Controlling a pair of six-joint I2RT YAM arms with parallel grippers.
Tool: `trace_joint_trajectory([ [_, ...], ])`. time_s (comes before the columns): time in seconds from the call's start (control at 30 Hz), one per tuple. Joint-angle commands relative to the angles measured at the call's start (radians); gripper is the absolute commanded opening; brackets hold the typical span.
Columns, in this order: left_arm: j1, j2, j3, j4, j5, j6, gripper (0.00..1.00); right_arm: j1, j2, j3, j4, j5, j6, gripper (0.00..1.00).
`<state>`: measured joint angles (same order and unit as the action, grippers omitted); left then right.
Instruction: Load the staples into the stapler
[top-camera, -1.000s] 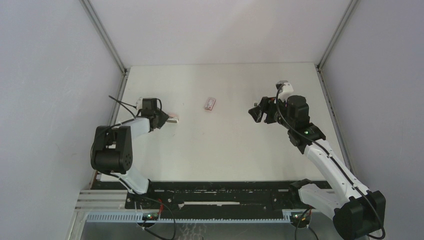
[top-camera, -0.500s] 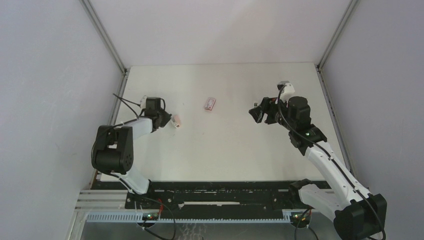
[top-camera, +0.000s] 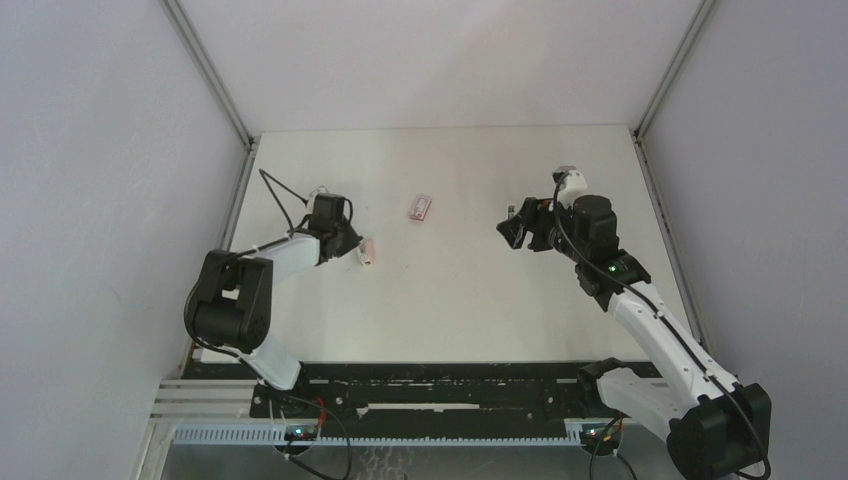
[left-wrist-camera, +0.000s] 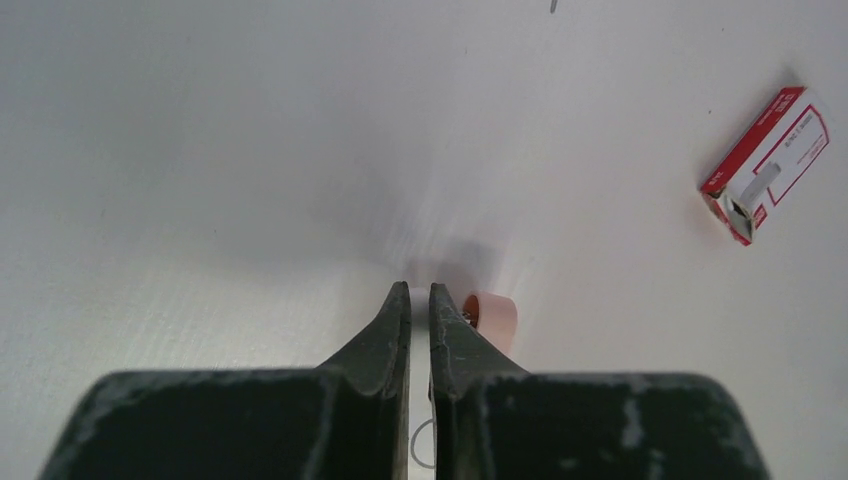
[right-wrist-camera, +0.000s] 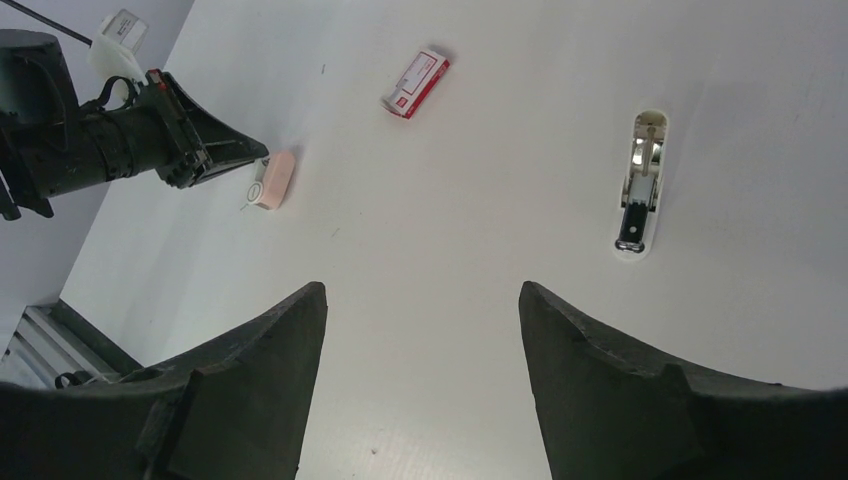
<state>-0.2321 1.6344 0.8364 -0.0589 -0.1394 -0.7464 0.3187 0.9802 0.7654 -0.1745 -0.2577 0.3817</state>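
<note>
The left arm (top-camera: 285, 255) is reaching from its base toward 2 o'clock, with its wrist bending down toward 4 o'clock. The left pincer (left-wrist-camera: 420, 292) is pointing low, its jaws standing pressed almost together with only a thin slit between them. The right arm (top-camera: 650, 320) is stretching toward 11 o'clock, its wrist turning toward 9 o'clock. The right pincer (right-wrist-camera: 420, 300) is hanging raised, its jaws spreading wide apart and gripping nothing.

White tabletop (top-camera: 450, 300) boxed by pale grey walls (top-camera: 100, 150); aluminium posts (top-camera: 207, 72) rise at its far corners; black rail (top-camera: 440, 385) along its near edge.
</note>
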Motion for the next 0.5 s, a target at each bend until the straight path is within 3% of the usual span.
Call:
trace_joint_trajectory([
  [0.0,-0.018,0.014,0.054,-0.086,-0.017,0.066,0.11,0.012,0.004,-0.001,0.044,-0.006,0.029,0.70],
  [0.47,-0.060,0.055,0.078,-0.119,-0.012,0.070,0.19,0.034,0.014,-0.002,0.042,0.031,0.026,0.69],
])
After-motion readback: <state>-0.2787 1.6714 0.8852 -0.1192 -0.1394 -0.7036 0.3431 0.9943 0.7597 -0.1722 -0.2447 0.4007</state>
